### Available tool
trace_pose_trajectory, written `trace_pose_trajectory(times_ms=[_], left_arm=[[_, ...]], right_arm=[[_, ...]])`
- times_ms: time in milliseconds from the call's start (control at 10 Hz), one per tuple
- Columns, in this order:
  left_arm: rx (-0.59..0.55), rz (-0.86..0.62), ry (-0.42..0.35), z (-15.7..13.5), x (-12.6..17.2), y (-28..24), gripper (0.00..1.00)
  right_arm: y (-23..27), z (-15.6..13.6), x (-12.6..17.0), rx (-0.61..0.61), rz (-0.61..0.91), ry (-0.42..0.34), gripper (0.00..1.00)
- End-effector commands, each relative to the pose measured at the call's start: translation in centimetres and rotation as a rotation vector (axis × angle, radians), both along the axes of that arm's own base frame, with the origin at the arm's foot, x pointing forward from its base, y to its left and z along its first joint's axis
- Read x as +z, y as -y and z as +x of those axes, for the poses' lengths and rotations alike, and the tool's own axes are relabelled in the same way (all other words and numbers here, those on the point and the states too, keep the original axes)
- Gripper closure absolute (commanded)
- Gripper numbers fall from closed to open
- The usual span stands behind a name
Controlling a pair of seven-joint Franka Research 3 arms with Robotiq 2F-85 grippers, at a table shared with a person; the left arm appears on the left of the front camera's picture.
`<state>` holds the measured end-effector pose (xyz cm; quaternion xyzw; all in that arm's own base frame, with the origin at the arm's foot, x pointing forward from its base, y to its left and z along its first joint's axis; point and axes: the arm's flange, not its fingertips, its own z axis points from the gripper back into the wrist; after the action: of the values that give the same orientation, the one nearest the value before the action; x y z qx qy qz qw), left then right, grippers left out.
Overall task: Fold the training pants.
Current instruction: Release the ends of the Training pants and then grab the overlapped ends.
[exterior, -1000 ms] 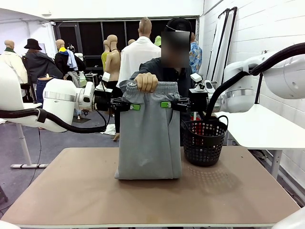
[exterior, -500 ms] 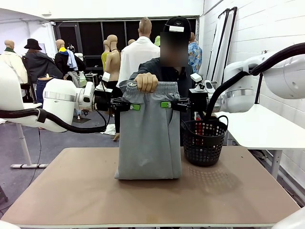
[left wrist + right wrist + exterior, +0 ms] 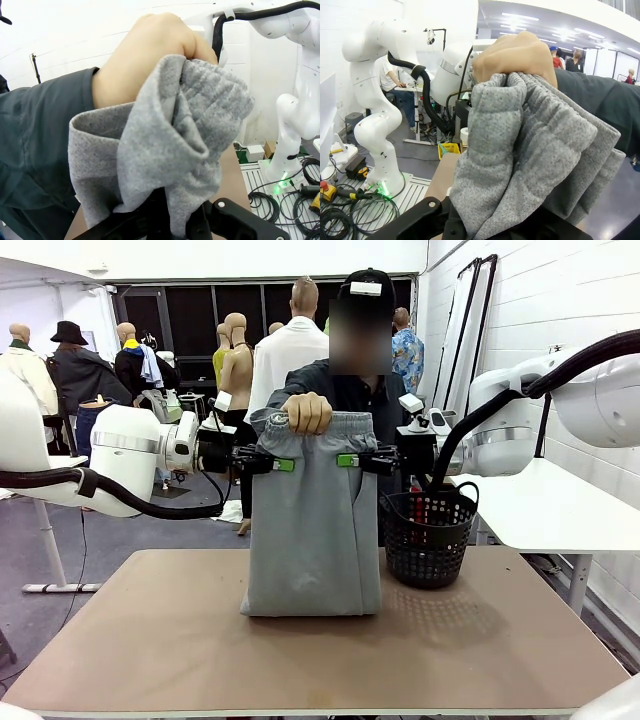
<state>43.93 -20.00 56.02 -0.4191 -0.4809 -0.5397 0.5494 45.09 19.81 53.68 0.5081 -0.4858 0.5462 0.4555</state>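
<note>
Left of the basket, the left gripper is clenched on the training pants, which hang from a person's hand. Nearer the basket, the right gripper clamps their other edge. The fold should go best if both move level with the cloth taut.

The front view looks from the near side across the table at the person on the far side, from mid distance. Both wrist views sit very near the training pants, one facing in from the left and one from the right. All three share the person's hand on the waistband.
</note>
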Motion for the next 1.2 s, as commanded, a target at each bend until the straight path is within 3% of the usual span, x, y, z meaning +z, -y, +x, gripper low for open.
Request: trace_pose_trajectory(times_ms=[0,300,400,1100], left_arm=[[-0.021,-0.015,-0.013,-0.47,0.19,-0.32,0.64],[-0.010,-0.038,-0.028,-0.50,0.14,-0.65,0.04],[-0.010,-0.038,-0.033,-0.46,0.11,-0.66,0.00],[0.034,-0.041,-0.028,-0.03,0.32,-0.99,0.00]], right_arm=[[-0.21,-0.29,0.14,0.023,-0.015,-0.040,0.75],[-0.13,-0.44,0.39,0.029,-0.025,-0.072,0.21],[-0.12,-0.38,0.42,0.029,-0.024,-0.079,0.02],[-0.14,0.07,0.37,0.009,-0.037,-0.086,0.00]])
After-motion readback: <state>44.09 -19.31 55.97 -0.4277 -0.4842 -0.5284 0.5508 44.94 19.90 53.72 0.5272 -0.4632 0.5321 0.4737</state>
